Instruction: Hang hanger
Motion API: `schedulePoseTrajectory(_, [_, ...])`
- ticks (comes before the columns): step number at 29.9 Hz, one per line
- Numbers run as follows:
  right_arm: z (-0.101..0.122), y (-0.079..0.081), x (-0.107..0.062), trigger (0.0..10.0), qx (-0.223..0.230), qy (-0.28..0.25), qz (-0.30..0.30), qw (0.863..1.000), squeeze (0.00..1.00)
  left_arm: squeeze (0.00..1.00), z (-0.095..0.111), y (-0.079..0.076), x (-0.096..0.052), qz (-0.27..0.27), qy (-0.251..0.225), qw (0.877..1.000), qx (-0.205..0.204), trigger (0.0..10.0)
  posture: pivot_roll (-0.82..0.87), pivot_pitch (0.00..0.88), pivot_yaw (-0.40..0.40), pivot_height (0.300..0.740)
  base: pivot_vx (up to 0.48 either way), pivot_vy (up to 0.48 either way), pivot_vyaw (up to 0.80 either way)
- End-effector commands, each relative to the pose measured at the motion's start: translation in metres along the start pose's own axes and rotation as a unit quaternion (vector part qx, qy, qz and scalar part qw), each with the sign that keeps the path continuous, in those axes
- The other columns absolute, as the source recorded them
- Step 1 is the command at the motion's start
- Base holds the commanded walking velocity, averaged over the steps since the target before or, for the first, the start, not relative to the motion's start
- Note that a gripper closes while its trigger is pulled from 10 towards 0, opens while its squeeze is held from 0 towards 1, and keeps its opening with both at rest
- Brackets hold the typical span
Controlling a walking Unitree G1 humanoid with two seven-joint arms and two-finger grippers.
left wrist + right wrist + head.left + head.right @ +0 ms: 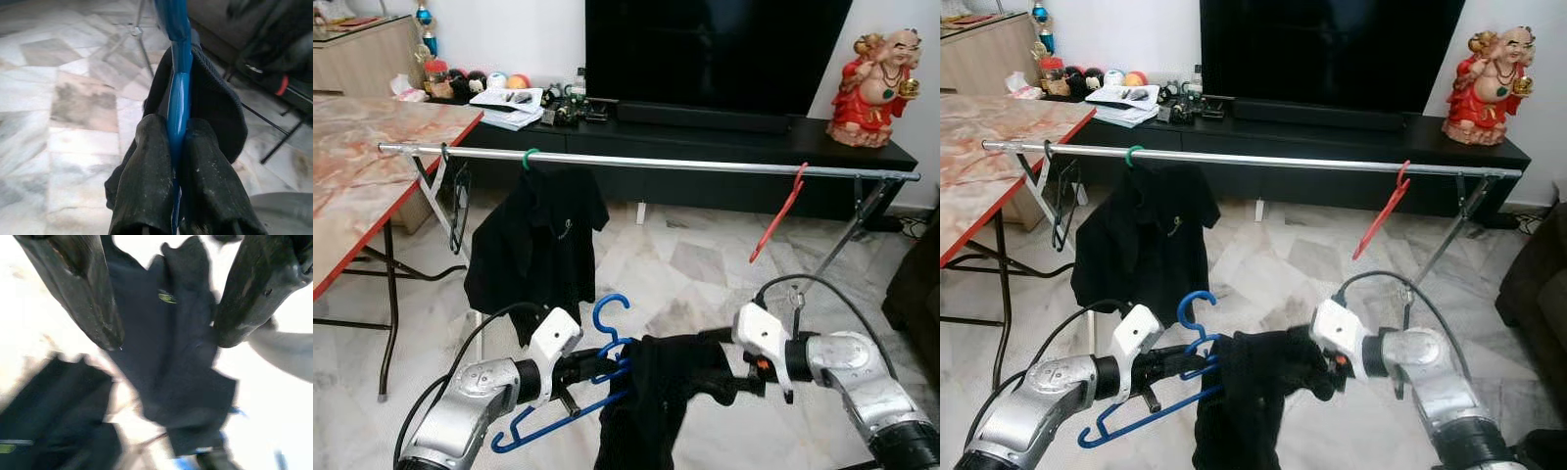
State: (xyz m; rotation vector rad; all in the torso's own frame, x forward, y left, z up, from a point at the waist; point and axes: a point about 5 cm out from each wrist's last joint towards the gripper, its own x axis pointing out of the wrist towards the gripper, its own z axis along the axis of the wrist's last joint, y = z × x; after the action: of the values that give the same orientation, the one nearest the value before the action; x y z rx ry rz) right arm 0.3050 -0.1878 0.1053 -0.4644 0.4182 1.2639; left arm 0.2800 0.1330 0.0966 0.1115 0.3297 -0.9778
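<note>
A blue hanger is held low in front of me, my left gripper shut on its bar, the two pads pinching the blue plastic. A black garment is draped over the hanger and hangs down. My right gripper is open at the garment's right side, its fingers spread with the dark cloth between and beyond them. Ahead, the silver rail carries a black shirt on a green hook, a red hanger and a black hanger.
A marble-topped table stands at the left, close to the rail's end. Behind the rail are a black TV cabinet and a red figurine. The edge of a dark sofa is at the right. The floor is pale marble.
</note>
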Motion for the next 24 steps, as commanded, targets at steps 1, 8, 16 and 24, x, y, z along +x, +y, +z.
schedulePoseTrajectory(1, [0.002, 0.001, -0.002, 10.0, -0.023, 0.012, 0.028, 0.999, 0.00, 0.00, 0.014, -0.006, 0.001, -0.029, -0.021, 0.999, 0.016, 10.0, 0.14, 0.000, -0.077, 0.740, 0.000, 0.000, 0.00])
schedulePoseTrajectory(8, [0.002, -0.010, 0.003, 10.0, -0.045, 0.027, 0.011, 0.999, 0.00, 0.00, 0.015, -0.011, 0.002, -0.051, -0.001, 0.998, 0.036, 10.0, 0.15, 0.000, -0.082, 0.740, 0.000, 0.000, 0.00])
schedulePoseTrajectory(16, [0.011, -0.015, 0.009, 10.0, -0.065, 0.007, 0.008, 0.998, 0.00, 0.00, 0.017, -0.017, 0.000, -0.073, 0.019, 0.995, 0.063, 10.0, 0.15, 0.000, -0.084, 0.740, 0.000, 0.000, 0.00])
schedulePoseTrajectory(24, [0.003, -0.003, 0.015, 10.0, -0.047, 0.005, 0.081, 0.996, 0.00, 0.00, 0.026, -0.021, 0.003, -0.085, 0.013, 0.993, 0.075, 10.0, 0.16, 0.000, -0.087, 0.740, 0.000, 0.000, 0.00])
